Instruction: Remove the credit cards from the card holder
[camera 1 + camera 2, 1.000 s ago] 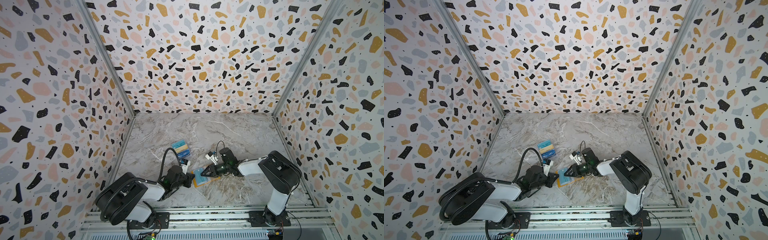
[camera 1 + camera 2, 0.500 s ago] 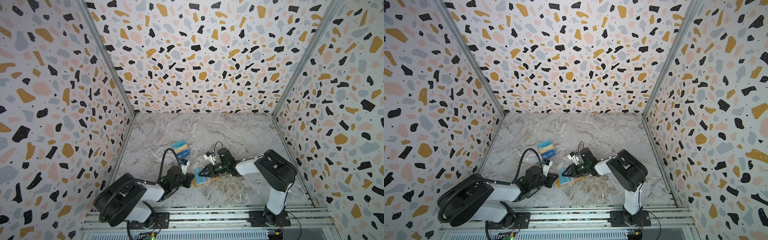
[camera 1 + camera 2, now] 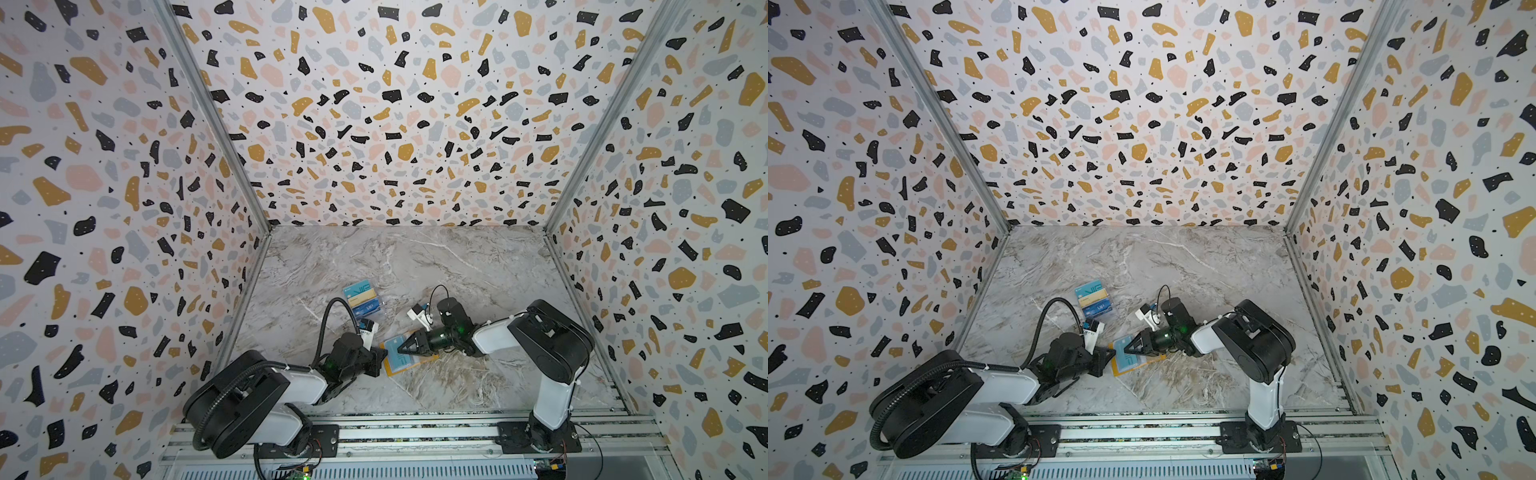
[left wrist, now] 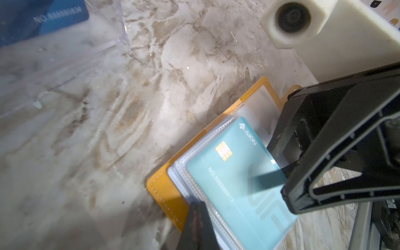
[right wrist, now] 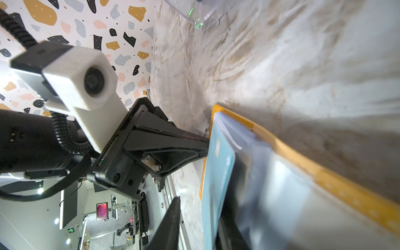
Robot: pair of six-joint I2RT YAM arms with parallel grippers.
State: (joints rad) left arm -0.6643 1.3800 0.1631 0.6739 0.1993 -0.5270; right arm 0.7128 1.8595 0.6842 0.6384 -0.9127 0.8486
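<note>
Working low over the marble tabletop (image 3: 457, 270), you have both arms meeting at the open card holder (image 4: 164, 190), which lies flat near the front edge. Your left tool (image 3: 383, 354) is closed, its tips at the holder's orange border. I judge it is pinning the holder, though whether it nips the cover I cannot tell. Your right tool (image 3: 401, 349) comes in from the opposite side with its jaws partly open, straddling the free edge of the teal card (image 4: 233, 173). In the right wrist view one finger (image 5: 171, 223) stands clear of the card and the other sits just behind it.

That teal card is lodged in a clear sleeve (image 4: 190, 173) of the holder, with a good part of it already showing. The step in hand looks like the pinch and pull. Close only on bare card, not on the sleeve film, or the whole holder will likely lift with it. Draw along the sleeve's opening, flat and straight, and let the left tool bear down while you pull. A thin, slick card can slip, so grip well in from the corner.

Now the count:
- Two tools.
- One card holder.
- One clear tray (image 4: 122, 28), well apart toward the back.
- Three credit cards (image 3: 362, 298) fanned in the tray: teal, beige and blue.
- With the teal one in the holder, that makes four cards that I can see. Whether other sleeves hide more, I cannot tell.
</note>
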